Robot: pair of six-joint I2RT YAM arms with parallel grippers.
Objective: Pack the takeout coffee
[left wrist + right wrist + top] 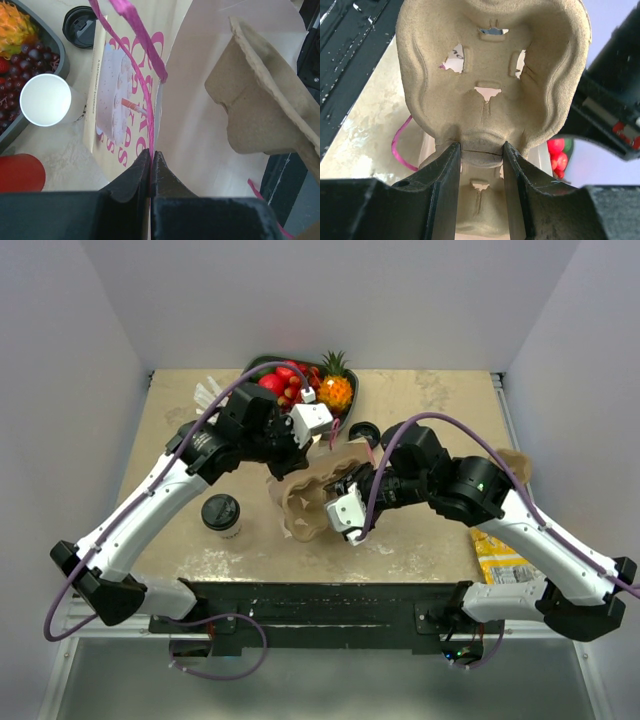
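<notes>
Left of cup carrier point(300, 506), takeout coffee point(221, 515), overhead only

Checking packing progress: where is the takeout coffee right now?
In the top view the takeout coffee stands on the table at left, beside the left arm, just left of the cardboard cup carrier.

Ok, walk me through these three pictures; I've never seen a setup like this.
Two white robot arms are bolted at a beige table. One picture looks down from above; the other two come from cameras on each wrist. The left gripper is shut on the edge of a cream paper bag with pink print. The right gripper clamps a brown moulded-pulp cup carrier. On the table stand a white paper cup with a black lid, the coffee to pack, and a black tray of fruit.
</notes>
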